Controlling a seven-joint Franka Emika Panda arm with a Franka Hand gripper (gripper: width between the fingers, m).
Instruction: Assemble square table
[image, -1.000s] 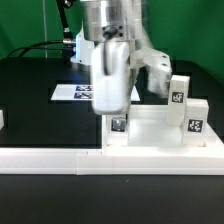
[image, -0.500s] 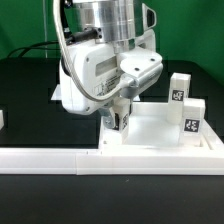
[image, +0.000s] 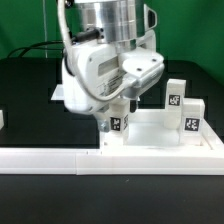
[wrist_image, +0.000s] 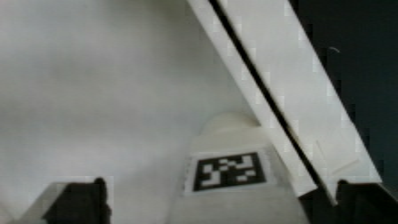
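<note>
The white square table top (image: 152, 137) lies at the exterior view's right, against the long rail. A white leg (image: 117, 125) with a tag stands upright at the top's near corner on the exterior view's left. My gripper (image: 117, 113) reaches down over it. In the wrist view the leg (wrist_image: 231, 172) stands between my two dark fingers (wrist_image: 71, 202), with a gap showing on each side, so the gripper (wrist_image: 217, 205) is open around it. Two more tagged legs (image: 177, 97) (image: 195, 118) stand at the top's right side.
The long white L-shaped rail (image: 60, 158) runs along the front of the black table. The marker board (image: 60, 93) lies behind my arm, mostly hidden. A small white part (image: 2, 118) shows at the left edge. Green backdrop behind.
My wrist has turned about the leg since one second ago. The leg's tag now shows between the fingers. The other legs have shifted a little.
</note>
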